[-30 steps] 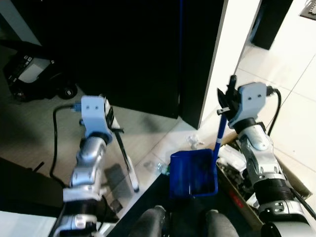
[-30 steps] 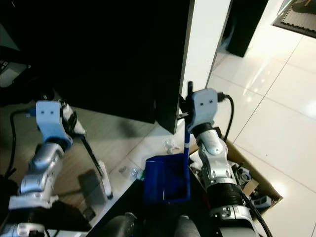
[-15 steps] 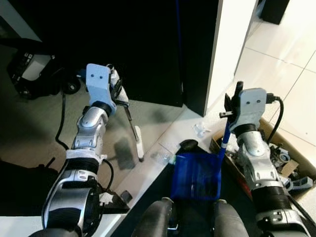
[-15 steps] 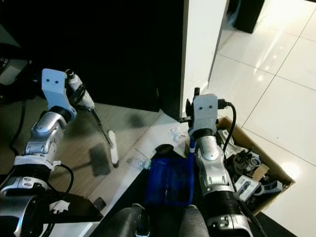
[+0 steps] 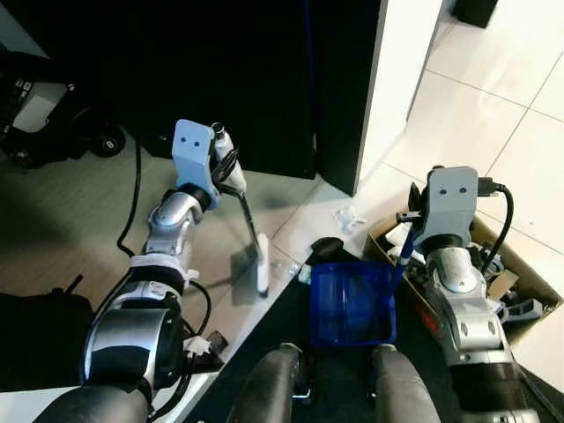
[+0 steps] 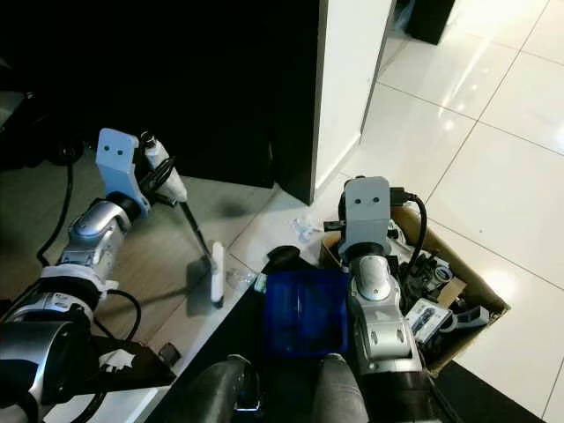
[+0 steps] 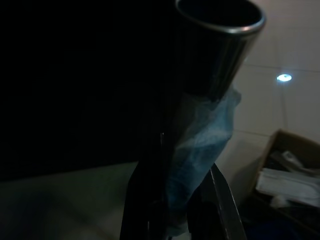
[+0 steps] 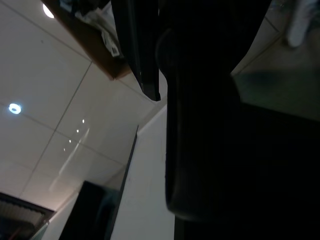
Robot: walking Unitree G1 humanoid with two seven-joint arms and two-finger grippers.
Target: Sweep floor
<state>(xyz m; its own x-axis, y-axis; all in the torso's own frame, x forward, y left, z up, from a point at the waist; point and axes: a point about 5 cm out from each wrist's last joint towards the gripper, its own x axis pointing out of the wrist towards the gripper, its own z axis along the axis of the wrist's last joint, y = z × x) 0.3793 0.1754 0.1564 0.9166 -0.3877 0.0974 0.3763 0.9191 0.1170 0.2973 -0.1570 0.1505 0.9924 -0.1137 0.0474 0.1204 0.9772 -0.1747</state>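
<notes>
My left gripper [image 5: 226, 167] is shut on the pale-wrapped handle [image 7: 200, 150] of a small broom. Its thin black rod slants down to a white brush head [image 5: 261, 267] resting on the grey floor. My right gripper [image 5: 411, 217] is shut on the blue stick handle [image 5: 402, 256] of a blue dustpan [image 5: 351, 304], which sits on the floor just ahead of my legs. The brush head stands a short way left of the pan. Clear plastic scraps [image 5: 286, 267] lie between them, and more plastic scraps [image 5: 345, 217] lie on the white tiles beyond the pan.
An open cardboard box [image 5: 529, 282] full of odds and ends stands at the right, close to my right arm. A black cabinet [image 5: 264, 79] and a white wall edge [image 5: 397, 79] rise ahead. A small dark object [image 5: 324, 248] lies at the pan's far edge. A black cable [image 5: 132, 211] trails at the left.
The view has shifted as I moved. My left arm has reached forward and the brush head now sits nearer the dustpan. The right gripper still holds the pan's handle.
</notes>
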